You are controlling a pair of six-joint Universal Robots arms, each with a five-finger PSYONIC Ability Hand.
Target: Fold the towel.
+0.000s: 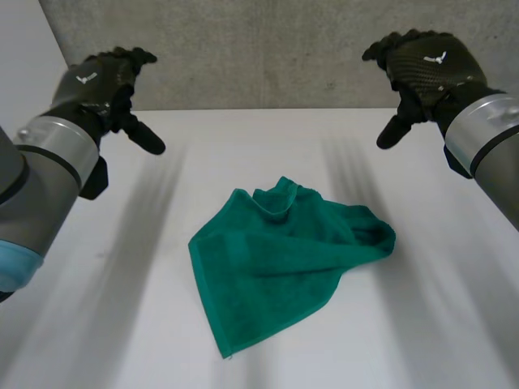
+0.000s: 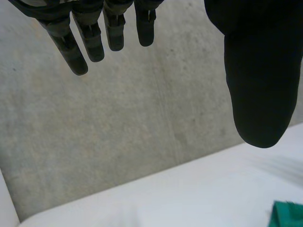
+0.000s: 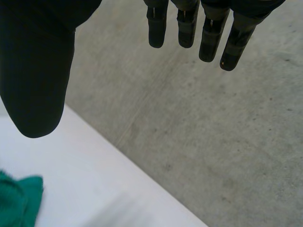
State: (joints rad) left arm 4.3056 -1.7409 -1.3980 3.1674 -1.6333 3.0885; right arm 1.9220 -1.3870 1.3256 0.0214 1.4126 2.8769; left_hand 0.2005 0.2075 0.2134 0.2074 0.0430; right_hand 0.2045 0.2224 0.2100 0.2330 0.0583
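A green towel (image 1: 280, 255) lies crumpled in the middle of the white table (image 1: 122, 324), with a raised fold at its far edge and one corner pointing toward the front. My left hand (image 1: 101, 81) hovers high over the table's far left, fingers (image 2: 80, 42) straight and apart from the thumb (image 2: 258, 71), holding nothing. My right hand (image 1: 422, 69) hovers high at the far right, likewise open, its fingers (image 3: 208, 33) and thumb (image 3: 38, 80) spread. A bit of the towel (image 2: 288, 213) lies below the left thumb, and a towel edge (image 3: 16, 198) lies below the right thumb.
A grey concrete wall (image 1: 259, 49) stands behind the table's far edge. A pale panel (image 1: 24, 57) rises at the far left. Bare table top surrounds the towel on all sides.
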